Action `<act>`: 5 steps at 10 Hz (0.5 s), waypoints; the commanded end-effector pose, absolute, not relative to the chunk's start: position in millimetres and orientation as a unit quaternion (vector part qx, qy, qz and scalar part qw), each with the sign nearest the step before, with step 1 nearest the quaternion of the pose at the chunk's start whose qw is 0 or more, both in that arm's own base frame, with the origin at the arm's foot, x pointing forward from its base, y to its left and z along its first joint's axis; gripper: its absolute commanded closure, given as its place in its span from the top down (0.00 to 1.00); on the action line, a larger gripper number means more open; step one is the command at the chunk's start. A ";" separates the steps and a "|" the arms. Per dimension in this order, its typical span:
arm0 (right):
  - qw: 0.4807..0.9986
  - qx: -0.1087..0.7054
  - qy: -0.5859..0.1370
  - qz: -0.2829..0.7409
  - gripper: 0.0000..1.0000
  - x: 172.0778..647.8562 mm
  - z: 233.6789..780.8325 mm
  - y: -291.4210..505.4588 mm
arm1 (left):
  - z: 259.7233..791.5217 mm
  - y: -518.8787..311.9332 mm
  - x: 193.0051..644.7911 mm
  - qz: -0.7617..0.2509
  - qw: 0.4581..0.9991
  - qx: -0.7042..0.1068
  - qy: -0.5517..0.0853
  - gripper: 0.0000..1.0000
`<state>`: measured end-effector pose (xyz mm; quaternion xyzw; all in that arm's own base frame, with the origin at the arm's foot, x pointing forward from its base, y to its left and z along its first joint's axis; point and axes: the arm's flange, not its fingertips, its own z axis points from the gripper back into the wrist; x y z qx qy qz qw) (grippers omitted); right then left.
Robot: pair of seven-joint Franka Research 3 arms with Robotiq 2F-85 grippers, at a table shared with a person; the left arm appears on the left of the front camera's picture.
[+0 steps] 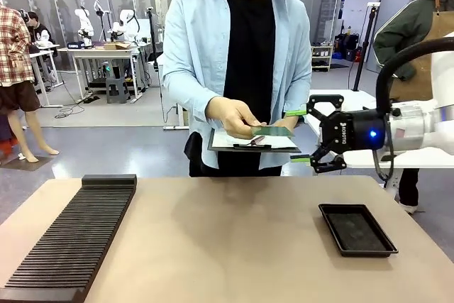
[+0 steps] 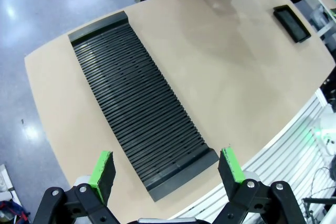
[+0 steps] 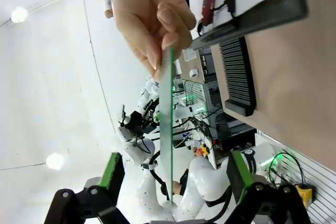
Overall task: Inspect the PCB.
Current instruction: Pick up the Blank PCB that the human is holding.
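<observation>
A person's hand (image 1: 234, 115) holds the PCB (image 1: 272, 131) at nine o'clock of the right gripper (image 1: 298, 136), its tip just between the wide-spread jaws, untouched.

Bright, even overhead light left only faint shadows on the desk (image 1: 234, 232). Glare pooled on the floor (image 2: 21, 14). The ceiling (image 3: 52, 77) washed out white around its lamps (image 3: 19, 14). Wrist views bowed at the edges.

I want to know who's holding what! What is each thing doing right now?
PCB: held in the person's hand, between the right gripper fingers, not gripped.
right gripper: open.
left gripper: open, empty.
black tray: on the table, empty.
slotted rack: flat on the table.
clipboard: held by the person.
</observation>
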<state>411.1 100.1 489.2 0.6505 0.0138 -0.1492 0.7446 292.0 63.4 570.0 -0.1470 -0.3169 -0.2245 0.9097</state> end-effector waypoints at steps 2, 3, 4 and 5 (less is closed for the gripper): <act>0.707 0.688 0.025 -0.163 1.00 435.9 483.1 115.1 | 570.5 62.0 291.3 -0.217 0.915 -0.142 -0.309 1.00; 0.704 0.690 0.024 -0.166 1.00 439.7 478.0 118.0 | 570.5 62.0 291.3 -0.217 0.915 -0.142 -0.309 1.00; 0.703 0.690 0.032 -0.169 1.00 441.3 473.1 120.3 | 570.5 62.0 291.3 -0.217 0.915 -0.142 -0.309 1.00; 0.704 0.690 0.038 -0.167 0.93 443.3 468.4 121.9 | 570.5 62.0 291.3 -0.217 0.915 -0.142 -0.309 1.00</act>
